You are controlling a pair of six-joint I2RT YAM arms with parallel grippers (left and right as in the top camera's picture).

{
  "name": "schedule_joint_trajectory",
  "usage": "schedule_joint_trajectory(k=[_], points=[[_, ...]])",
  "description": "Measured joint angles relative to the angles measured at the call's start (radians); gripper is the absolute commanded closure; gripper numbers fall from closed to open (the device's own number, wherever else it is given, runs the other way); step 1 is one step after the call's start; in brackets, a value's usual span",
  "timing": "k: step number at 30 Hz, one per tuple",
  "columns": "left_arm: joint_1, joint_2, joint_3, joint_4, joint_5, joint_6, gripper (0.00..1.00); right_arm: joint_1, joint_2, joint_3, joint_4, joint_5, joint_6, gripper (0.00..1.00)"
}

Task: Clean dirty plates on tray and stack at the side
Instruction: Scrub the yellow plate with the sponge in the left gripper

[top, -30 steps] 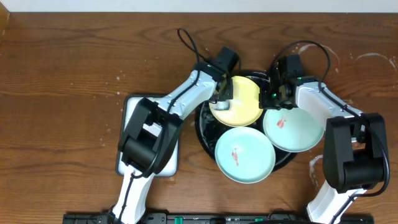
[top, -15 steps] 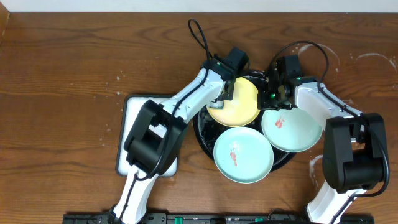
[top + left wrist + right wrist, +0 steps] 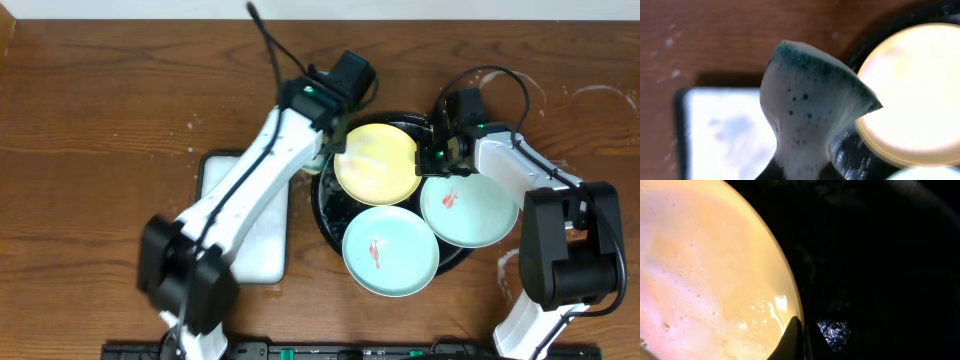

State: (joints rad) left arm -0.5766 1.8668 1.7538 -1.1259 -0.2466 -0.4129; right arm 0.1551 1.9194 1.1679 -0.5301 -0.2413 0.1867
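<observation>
The left hand (image 3: pixel 796 174) has pulled the sponge (image 3: pixel 805 110) off the yellow plate (image 3: pixel 378 165), past its left rim.

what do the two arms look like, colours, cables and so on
The two arms match. The left arm and right arm have glossy white link shells joined by bulky black joint housings. Each wrist carries a black camera block with a small green light. A thin black cable comes off the left wrist, and a second black cable loops above the right wrist.
</observation>
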Motion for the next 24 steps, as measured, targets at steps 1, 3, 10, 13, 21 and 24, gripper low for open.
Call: schedule_joint_trajectory(k=[1,3,10,13,21,24], points=[[0.005,-0.023,0.0,-0.038,0.0,0.0,0.92,0.0,0.0,0.0,0.0,0.0,0.0,0.99],[0.024,-0.064,0.001,-0.111,0.0,0.001,0.92,0.0,0.0,0.0,0.0,0.003,-0.003,0.99],[0.172,-0.114,-0.05,-0.198,0.007,-0.007,0.92,0.0,-0.002,0.002,-0.005,0.01,-0.023,0.99],[0.241,-0.113,-0.156,-0.152,0.034,-0.009,0.92,0.0,-0.024,0.005,-0.037,0.031,-0.024,0.99],[0.413,-0.107,-0.452,0.046,0.182,-0.009,0.93,0.042,-0.269,0.022,-0.097,0.22,-0.042,0.99],[0.468,-0.105,-0.499,0.069,0.245,-0.008,0.92,0.09,-0.337,0.034,-0.102,0.329,-0.055,0.99]])
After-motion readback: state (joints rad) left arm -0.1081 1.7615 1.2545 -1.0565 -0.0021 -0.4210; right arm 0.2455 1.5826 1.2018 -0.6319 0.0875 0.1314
